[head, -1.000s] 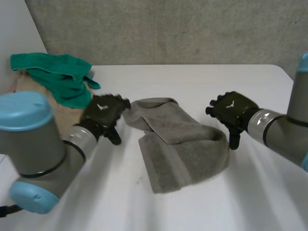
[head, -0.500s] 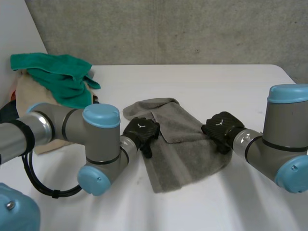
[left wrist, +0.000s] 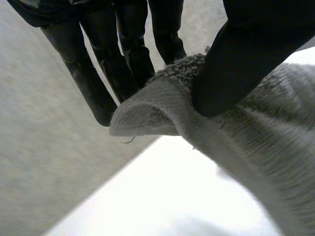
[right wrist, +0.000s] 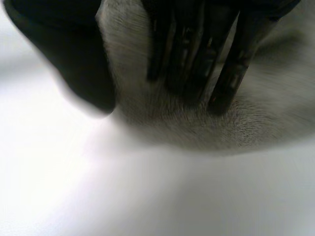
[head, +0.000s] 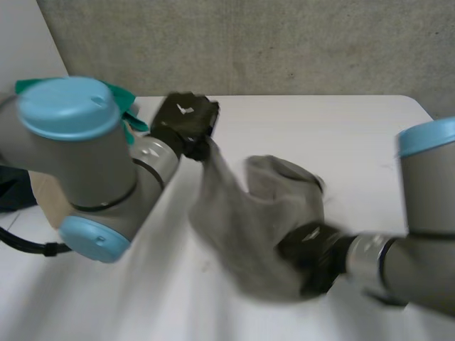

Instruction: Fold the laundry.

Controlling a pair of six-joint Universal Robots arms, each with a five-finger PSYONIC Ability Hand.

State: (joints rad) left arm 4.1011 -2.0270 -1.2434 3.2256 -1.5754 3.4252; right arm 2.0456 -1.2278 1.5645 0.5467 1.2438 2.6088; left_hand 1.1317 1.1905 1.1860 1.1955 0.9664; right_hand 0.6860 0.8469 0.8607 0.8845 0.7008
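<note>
One grey towel [head: 242, 227], one green cloth [head: 130, 122], two robot hands, one white table [head: 320, 121].

Left hand [head: 183, 124] is raised over the table's far left part, clamped on one corner of the towel. In the left wrist view the thumb [left wrist: 236, 64] presses the towel corner [left wrist: 147, 115] against the fingers [left wrist: 98, 73], a clear pinch, with a small folded tip of cloth sticking out past the thumb. From that corner the towel hangs down in a slope toward the middle of the table.

Right hand [head: 313, 252] is low at the towel's near right edge, touching the cloth. Right wrist view: the hand [right wrist: 74, 64] is down on the grey towel [right wrist: 256, 118], which lies on the table under it and runs up along the palm. Gripping or only pressing: cannot tell.

The towel sits mid-table, partly lifted: one end is up at the left hand, with a rumpled hump in the middle and the lower end by the right hand on the table surface.

The green cloth is at the far left of the table, mostly hidden behind the left arm [head: 78, 156]. It is apart from the towel, and neither hand touches it.
</note>
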